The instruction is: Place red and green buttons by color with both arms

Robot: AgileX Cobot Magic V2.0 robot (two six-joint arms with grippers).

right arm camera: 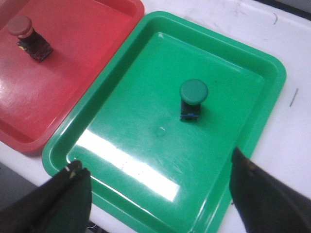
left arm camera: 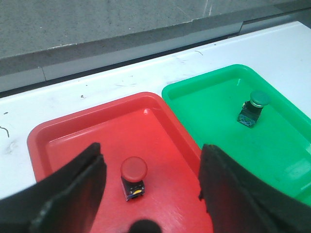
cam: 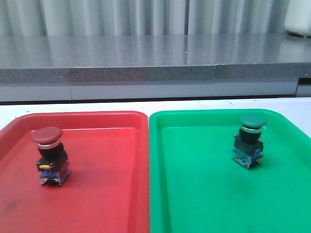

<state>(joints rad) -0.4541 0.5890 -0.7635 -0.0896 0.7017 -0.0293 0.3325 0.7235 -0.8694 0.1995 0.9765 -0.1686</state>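
The red button [cam: 50,154] stands upright in the red tray [cam: 107,194]; it also shows in the left wrist view [left arm camera: 133,177] and the right wrist view [right arm camera: 28,38]. The green button [cam: 250,141] stands upright in the green tray [cam: 204,194]; it also shows in the left wrist view [left arm camera: 254,107] and the right wrist view [right arm camera: 193,98]. My left gripper [left arm camera: 151,167] is open and empty, above the red button. My right gripper [right arm camera: 158,182] is open and empty, above the green tray's near rim [right arm camera: 146,216]. Neither gripper shows in the front view.
The two trays sit side by side on a white table [left arm camera: 97,92]. A grey stone ledge [cam: 146,58] runs behind the table. A white object [cam: 299,17] stands at the far right on the ledge.
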